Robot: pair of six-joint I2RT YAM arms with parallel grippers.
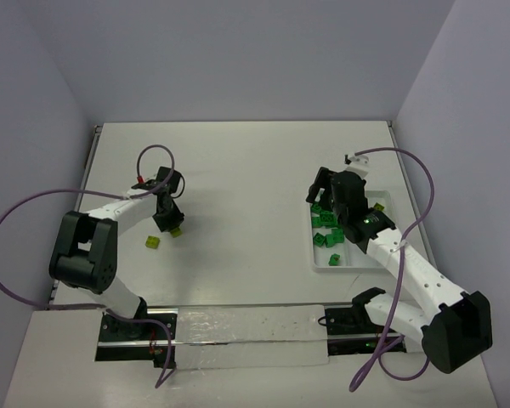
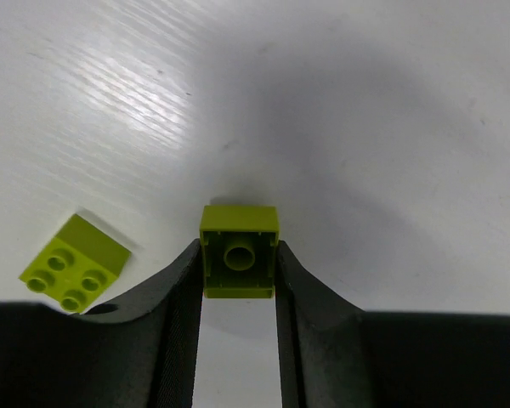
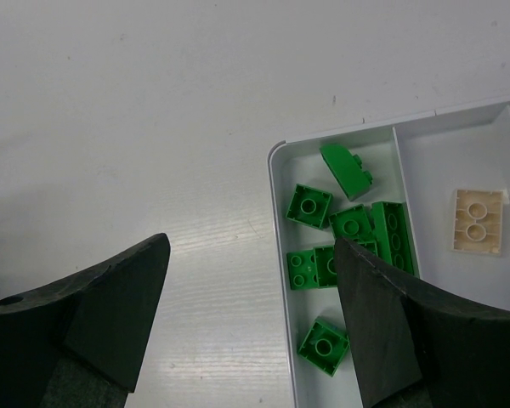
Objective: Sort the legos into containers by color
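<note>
- Top external view: the left gripper (image 1: 172, 224) is down at the white table (image 1: 238, 170), left of centre, at a yellow-green brick (image 1: 177, 230). Whether the jaws pinch it cannot be told from here.
- A second yellow-green brick (image 1: 153, 242) lies on the table just beside it, on the near-left side.
- The right gripper (image 1: 327, 204) hangs over the far-left corner of the white tray (image 1: 361, 262) at the table's right side. Its arm covers the middle of the tray.
- Dark green bricks (image 1: 327, 228) lie bunched in the tray's left part.
- Purple cables (image 1: 17, 212) loop from both arms.
- Left wrist view: the left gripper (image 2: 238, 259) is closed on the yellow-green brick (image 2: 240, 252). A finger presses each side, and the brick's hollow underside faces the camera.
- The second yellow-green brick (image 2: 75, 263) lies studs up, partly behind the left finger (image 2: 166, 297).
- Right wrist view: the right gripper (image 3: 251, 246) stands wide open with nothing between its jaws.
- One finger (image 3: 382, 323) hides part of the dark green bricks (image 3: 309, 206) in the tray's outer compartment (image 3: 280, 212).
- Past a thin divider (image 3: 399, 170), a peach brick (image 3: 477, 222) lies underside up in the next compartment.
</note>
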